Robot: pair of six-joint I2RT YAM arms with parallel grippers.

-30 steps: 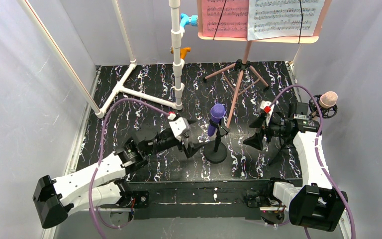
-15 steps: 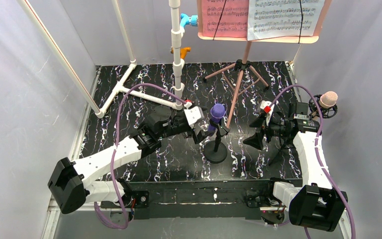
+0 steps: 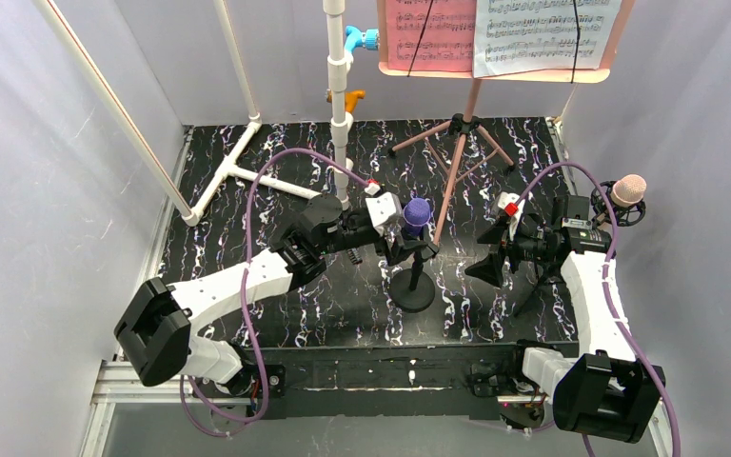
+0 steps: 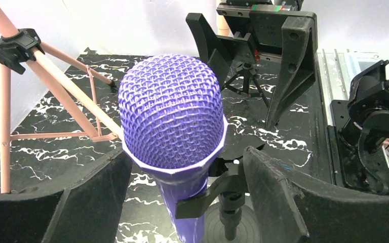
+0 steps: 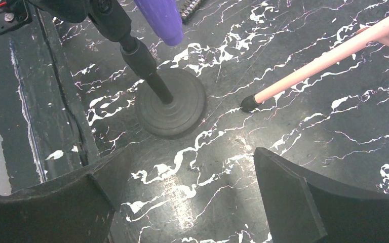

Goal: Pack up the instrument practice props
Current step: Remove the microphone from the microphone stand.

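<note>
Presently, item one: purple microphone, mesh head uppermost, handle held tilted in the clip of a black desk stand on the counter. Left jaws: open, one finger on each side of this microphone, level with the handle just below the head. The left wrist view shows a gap on both sides, so I judge no contact yet. Long axis: the head leans toward my left wrist and the handle slopes down and away from it into the clip, so my closing line crosses the handle and does not run along it. Right jaws: open, empty, well apart to the right of the microphone, pointed low toward the stand's round base. The left arm is plainly the nearer and the one placed for the take. Item two: pink music stand, behind and right of the microphone, one foot near the stand's base, with a pink page and a white page on its desk. Item three: pink microphone, far right of the purple one, beyond my right arm.
</note>
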